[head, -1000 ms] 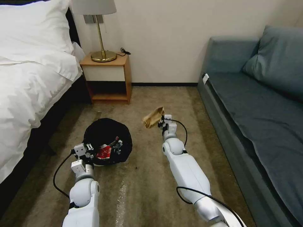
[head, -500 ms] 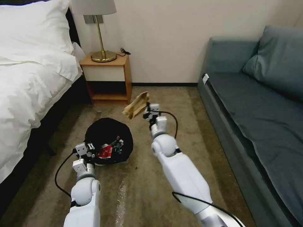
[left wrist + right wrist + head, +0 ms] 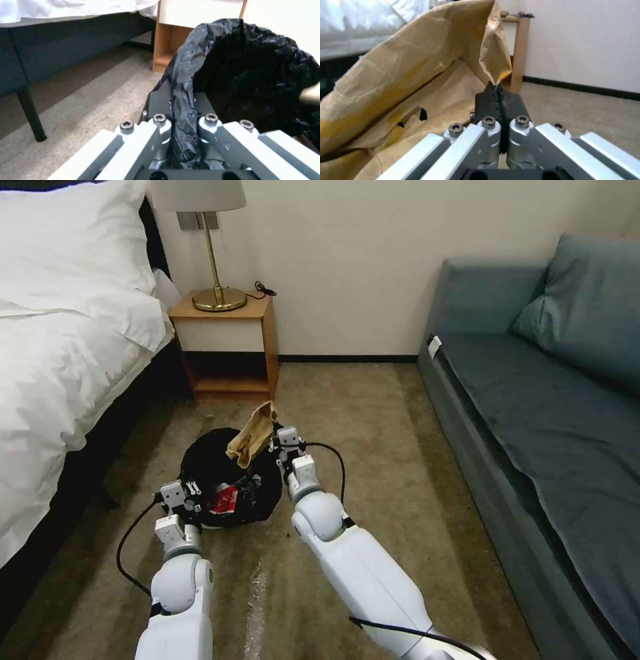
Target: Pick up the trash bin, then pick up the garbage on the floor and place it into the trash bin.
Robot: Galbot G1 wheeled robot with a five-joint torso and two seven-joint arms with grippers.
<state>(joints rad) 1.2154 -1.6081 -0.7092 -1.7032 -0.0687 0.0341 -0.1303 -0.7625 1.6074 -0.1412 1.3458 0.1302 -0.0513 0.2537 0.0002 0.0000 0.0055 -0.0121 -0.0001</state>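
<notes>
Bedroom: bed (image 3: 60,347), nightstand (image 3: 230,343), lamp (image 3: 210,240).

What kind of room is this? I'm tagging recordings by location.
Likely a hotel bedroom: a bed with white linen, a nightstand bearing a brass lamp, and a grey-blue sofa on carpet.

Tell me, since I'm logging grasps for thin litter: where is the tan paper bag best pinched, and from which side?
By an edge, from the side, as the right gripper does now: the paper bag is thin, crumpled sheet, so shut fingers clamp its rim and it hangs free over the trash bin.
</notes>
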